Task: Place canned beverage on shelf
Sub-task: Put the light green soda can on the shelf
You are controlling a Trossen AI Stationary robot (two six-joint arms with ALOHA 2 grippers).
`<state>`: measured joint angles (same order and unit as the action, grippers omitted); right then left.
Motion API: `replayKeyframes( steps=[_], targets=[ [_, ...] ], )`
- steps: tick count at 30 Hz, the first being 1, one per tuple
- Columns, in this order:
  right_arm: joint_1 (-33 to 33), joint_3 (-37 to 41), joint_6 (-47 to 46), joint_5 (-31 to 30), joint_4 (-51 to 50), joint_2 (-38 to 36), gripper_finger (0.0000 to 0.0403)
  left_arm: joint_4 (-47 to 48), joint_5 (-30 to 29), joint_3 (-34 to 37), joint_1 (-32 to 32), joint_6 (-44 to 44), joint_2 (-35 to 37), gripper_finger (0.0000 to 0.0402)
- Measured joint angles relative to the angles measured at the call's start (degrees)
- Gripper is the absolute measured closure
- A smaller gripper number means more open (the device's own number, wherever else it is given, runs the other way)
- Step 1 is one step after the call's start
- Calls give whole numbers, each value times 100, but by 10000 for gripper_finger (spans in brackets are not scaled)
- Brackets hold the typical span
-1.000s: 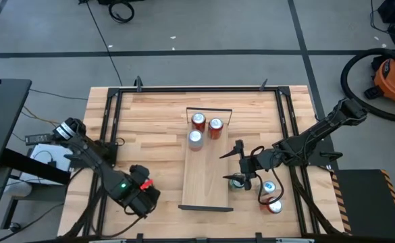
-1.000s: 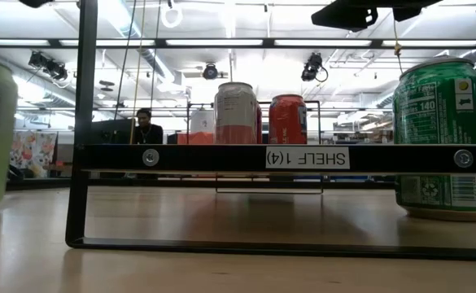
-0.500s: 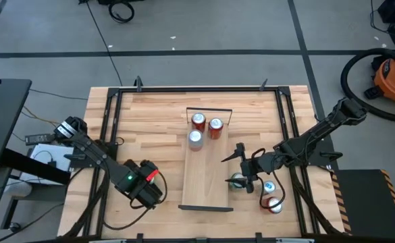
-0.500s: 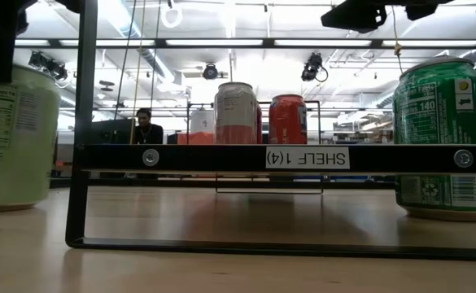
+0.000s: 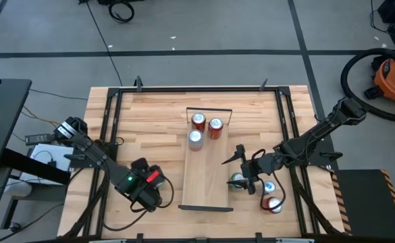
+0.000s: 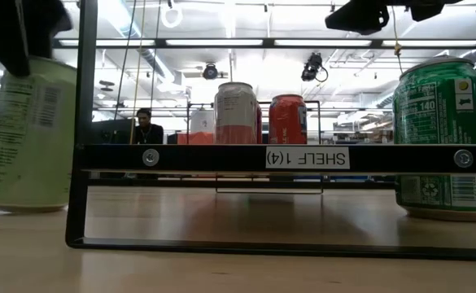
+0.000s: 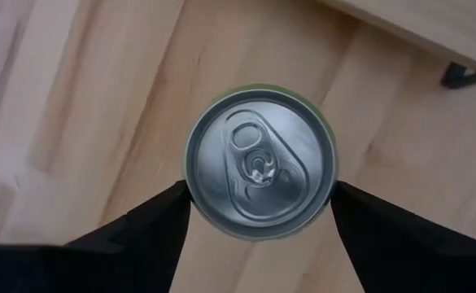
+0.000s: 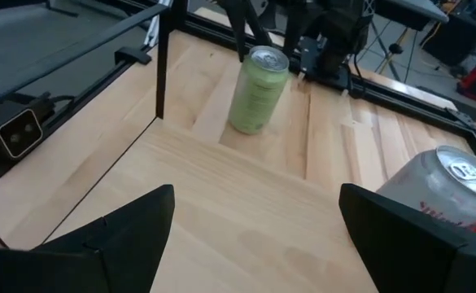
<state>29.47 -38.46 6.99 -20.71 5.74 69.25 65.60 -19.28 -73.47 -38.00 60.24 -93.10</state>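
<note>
Left pincer grips a pale-green can beside the shelf — right pincer open above it.

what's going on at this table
The left tool grips a pale green can on its sides and has it tilted, on the tabletop beside the shelf's near end. Three cans already stand at the shelf's far end. The right tool hangs open over the shelf's right edge, near a dark green can, with two more cans on the table behind it.
</note>
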Motion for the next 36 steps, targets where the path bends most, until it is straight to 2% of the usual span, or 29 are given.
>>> replayKeyframes(
  steps=[6,10,14,20,27,31,36],
  targets=[
    [-2,0,-529,-108,5,0,43,-156,-149,0,198,-1381,0,105],
    [-2,0,-958,-326,12,0,43,-252,-448,0,328,-2313,0,105],
    [-2,0,-1334,-546,15,0,43,-251,-512,0,504,-2910,0,105],
    [10,0,-1708,-674,15,0,43,-229,-143,-7,728,-2962,10,105],
    [15,0,-1628,-904,14,0,43,60,-36,-161,859,-2756,281,105],
    [15,0,-1560,-1108,15,0,43,-48,-357,-313,938,-2108,404,103],
    [13,0,-1442,-1146,30,-2,43,-224,-191,-313,1105,-1461,351,83]
  ],
)
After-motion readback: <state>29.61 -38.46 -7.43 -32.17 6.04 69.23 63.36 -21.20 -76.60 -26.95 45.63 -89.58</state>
